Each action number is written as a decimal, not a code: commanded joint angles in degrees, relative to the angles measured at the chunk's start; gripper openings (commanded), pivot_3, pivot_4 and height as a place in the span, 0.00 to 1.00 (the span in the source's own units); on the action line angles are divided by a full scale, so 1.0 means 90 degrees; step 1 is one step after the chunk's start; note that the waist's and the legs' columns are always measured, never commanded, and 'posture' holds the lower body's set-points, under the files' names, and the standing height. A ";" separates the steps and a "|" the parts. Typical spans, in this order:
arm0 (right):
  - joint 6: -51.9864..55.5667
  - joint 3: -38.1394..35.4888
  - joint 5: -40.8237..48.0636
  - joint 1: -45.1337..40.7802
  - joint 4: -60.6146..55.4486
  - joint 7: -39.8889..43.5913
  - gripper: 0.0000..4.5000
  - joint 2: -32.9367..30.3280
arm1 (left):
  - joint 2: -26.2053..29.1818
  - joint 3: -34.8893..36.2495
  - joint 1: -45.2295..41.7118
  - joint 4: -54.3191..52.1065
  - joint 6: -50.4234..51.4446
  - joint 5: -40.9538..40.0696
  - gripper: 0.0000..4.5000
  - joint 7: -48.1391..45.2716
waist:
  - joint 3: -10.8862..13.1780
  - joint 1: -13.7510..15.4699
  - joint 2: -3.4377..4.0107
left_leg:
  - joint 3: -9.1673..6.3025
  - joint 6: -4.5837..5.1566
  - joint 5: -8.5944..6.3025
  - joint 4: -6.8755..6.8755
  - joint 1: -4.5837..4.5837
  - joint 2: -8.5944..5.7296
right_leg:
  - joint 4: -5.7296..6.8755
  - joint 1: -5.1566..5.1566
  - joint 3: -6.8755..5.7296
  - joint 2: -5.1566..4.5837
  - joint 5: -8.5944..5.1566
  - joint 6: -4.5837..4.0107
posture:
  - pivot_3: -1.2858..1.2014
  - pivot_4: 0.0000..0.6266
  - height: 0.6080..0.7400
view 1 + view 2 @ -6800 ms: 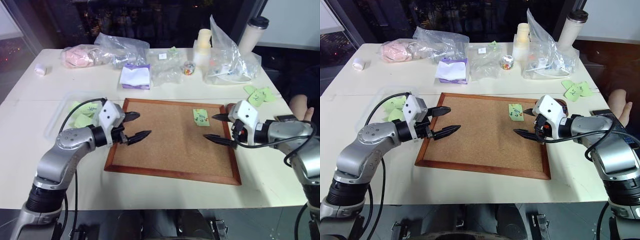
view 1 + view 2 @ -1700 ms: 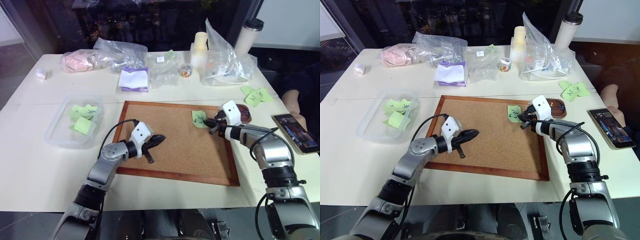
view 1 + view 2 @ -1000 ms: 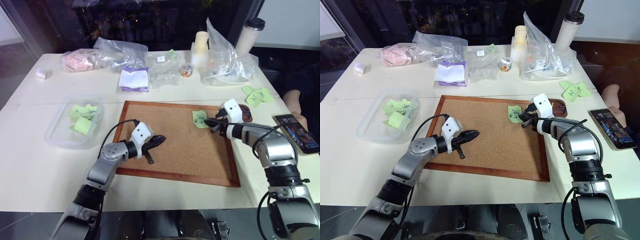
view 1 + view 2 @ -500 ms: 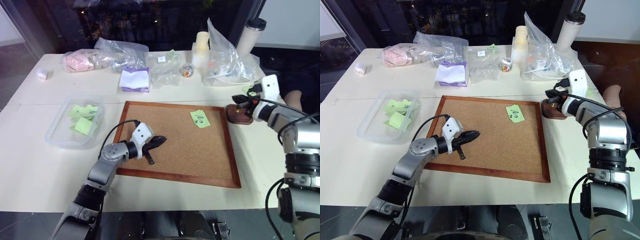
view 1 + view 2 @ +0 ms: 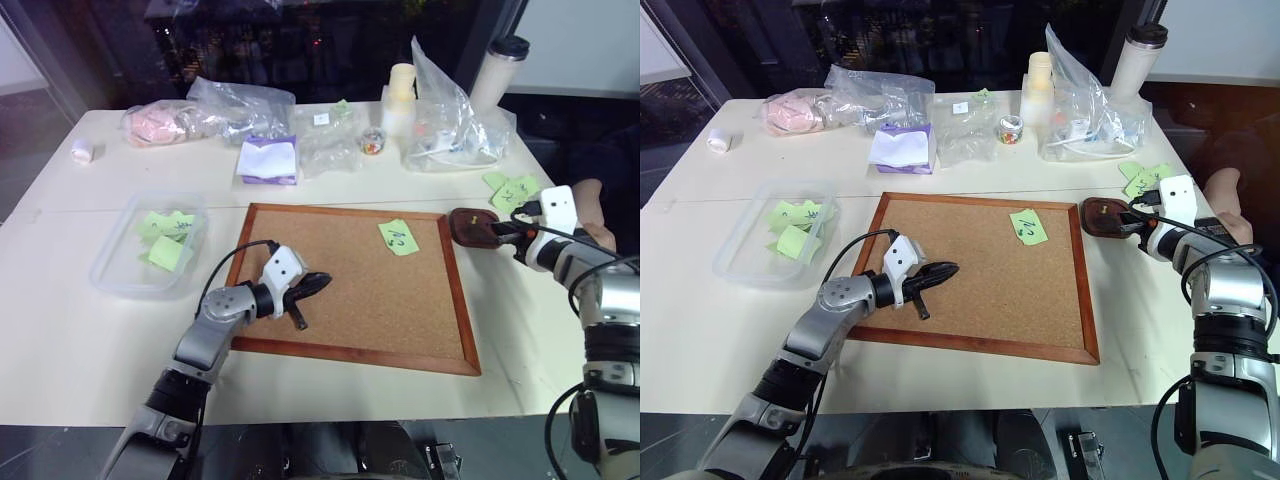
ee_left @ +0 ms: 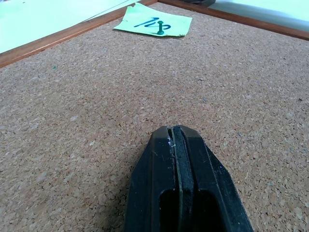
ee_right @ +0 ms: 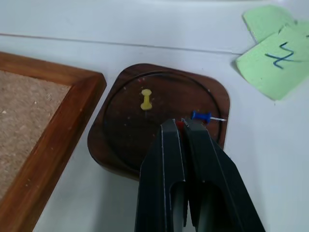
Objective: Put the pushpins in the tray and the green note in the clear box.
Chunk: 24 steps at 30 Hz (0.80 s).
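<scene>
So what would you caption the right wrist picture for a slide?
Shut right gripper with something red behind its fingertips over the dark brown tray, which holds a yellow pushpin and a blue pushpin.

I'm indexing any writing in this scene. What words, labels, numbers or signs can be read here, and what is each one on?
Nothing reads as clear text.
Green note on the cork board: a dark handwritten scribble, not legible as words.
Loose green notes beside the tray: a blue scribble, unreadable.
Green notes in the clear box: dark marks, too small to read.
Small white label on a plastic bag: too small to read.
</scene>
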 commanded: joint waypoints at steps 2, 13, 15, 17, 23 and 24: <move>-0.0148 -0.0063 0.0021 0.0030 0.0020 -0.0019 0.01 0.0099 | 0.0133 -0.0174 0.0334 0.0484 0.0280 0.0239 0.00 -0.0001 | -0.0001 0.0000 0.0002 | 0.0002 0.0000 0.0000 0.0000 0.0000 0.0000 | 0.0000 0.0000 0.0001 0.0000 0.0000 0.0000 | 0.52 0.24 1.00; -0.0240 0.0031 -0.0029 -0.0035 0.0147 0.0057 0.30 0.0103 | 0.0132 -0.0165 0.0334 0.0485 0.0273 0.0244 0.00 0.0033 | -0.0002 -0.0003 0.0003 | 0.0005 0.0000 0.0000 -0.0001 0.0005 0.0001 | 0.0000 0.0002 0.0003 0.0001 0.0000 0.0000 | 0.52 0.24 1.00; -0.0223 0.0027 -0.0018 -0.0064 0.0130 0.0068 0.55 0.0087 | 0.0132 -0.0165 0.0334 0.0485 0.0269 0.0245 0.00 0.0034 | -0.0002 -0.0002 0.0003 | 0.0007 0.0000 0.0000 -0.0002 0.0005 0.0001 | 0.0000 0.0002 0.0005 0.0001 0.0000 0.0000 | 0.52 0.24 1.00; -0.0214 0.0016 -0.0021 -0.0107 0.0078 0.0070 0.77 0.0044 | 0.0134 -0.0167 0.0338 0.0483 0.0267 0.0244 0.00 0.0032 | -0.0002 -0.0003 0.0003 | 0.0006 0.0000 0.0000 -0.0002 0.0006 0.0002 | 0.0000 0.0003 0.0005 0.0001 0.0000 0.0000 | 0.52 0.24 1.00; -0.0085 0.0068 0.0012 -0.0136 -0.0402 0.0198 0.99 -0.0029 | 0.0123 -0.0184 0.0336 0.0505 0.0253 0.0248 0.00 0.0026 | -0.0002 -0.0003 0.0003 | 0.0007 0.0000 0.0000 -0.0003 0.0007 0.0002 | 0.0000 0.0002 0.0006 0.0001 0.0000 0.0000 | 0.52 0.24 1.00; -0.0030 0.0083 0.0036 -0.0139 -0.0562 0.0229 0.99 -0.0027 | 0.0126 -0.0188 0.0338 0.0504 0.0249 0.0250 0.00 0.0020 | -0.0002 -0.0003 0.0003 | 0.0007 0.0000 0.0000 -0.0003 0.0007 0.0002 | 0.0000 0.0002 0.0006 0.0001 0.0000 0.0000 | 0.52 0.24 1.00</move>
